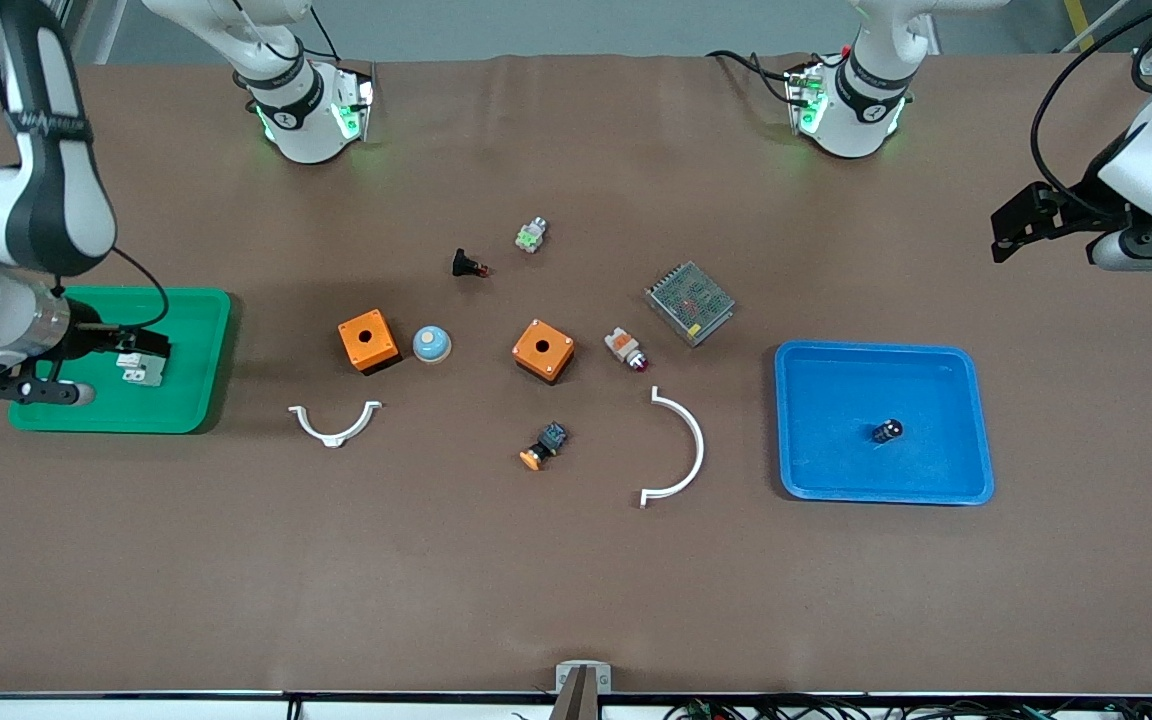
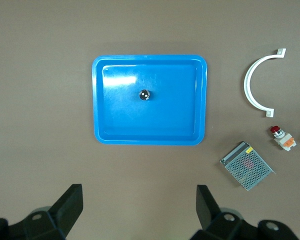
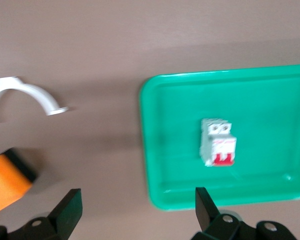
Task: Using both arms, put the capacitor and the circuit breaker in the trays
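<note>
Both parts sat in trays: capacitor (image 1: 887, 431) blue, circuit breaker (image 3: 218, 142) green. Left end effector (image 2: 138, 210) and right end effector (image 3: 135, 212) gaped empty; retract straight up.

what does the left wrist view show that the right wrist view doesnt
Only the left wrist view: the blue tray with the capacitor in it, a metal mesh box and a white-and-orange button.

Only the right wrist view: the green tray holding the circuit breaker, and an orange box.

Both: brown table, a white curved bracket (a different one in each), and the view's own open gripper, left gripper and right gripper.
</note>
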`<control>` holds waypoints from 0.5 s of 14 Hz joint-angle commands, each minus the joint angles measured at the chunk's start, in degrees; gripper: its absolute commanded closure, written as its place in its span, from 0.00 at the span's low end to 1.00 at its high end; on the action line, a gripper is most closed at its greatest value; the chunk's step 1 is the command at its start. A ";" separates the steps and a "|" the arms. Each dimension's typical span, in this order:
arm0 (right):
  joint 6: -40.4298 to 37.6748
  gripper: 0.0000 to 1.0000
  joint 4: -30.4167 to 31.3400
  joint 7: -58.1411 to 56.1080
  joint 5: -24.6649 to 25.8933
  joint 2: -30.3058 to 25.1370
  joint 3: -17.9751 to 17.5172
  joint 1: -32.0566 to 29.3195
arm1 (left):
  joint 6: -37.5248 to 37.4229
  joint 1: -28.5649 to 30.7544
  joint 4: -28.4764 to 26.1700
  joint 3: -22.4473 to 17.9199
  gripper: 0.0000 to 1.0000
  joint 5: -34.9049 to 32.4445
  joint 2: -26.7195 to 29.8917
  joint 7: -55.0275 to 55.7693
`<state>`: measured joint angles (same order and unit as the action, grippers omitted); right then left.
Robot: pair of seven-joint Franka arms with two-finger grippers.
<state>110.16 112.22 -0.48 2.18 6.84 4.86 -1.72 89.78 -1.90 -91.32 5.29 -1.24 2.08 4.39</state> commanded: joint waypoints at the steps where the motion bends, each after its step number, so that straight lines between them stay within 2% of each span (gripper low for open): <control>1: -4.05 0.00 0.12 0.91 -1.74 -6.47 0.24 1.71 | -0.31 0.14 -1.76 0.16 0.00 0.89 2.22 0.62; 5: -19.60 0.00 -14.01 0.83 -4.72 -7.46 0.24 2.16 | -0.40 0.40 -2.29 0.16 0.00 0.97 2.67 0.62; 7: -21.03 0.00 -18.77 0.48 -4.91 -7.46 0.24 2.16 | -0.31 0.40 -2.02 0.07 0.00 1.76 2.41 0.62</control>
<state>91.43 98.73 0.21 -1.54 -1.65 4.84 0.36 89.72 -1.82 -92.09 5.32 -1.10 3.06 4.61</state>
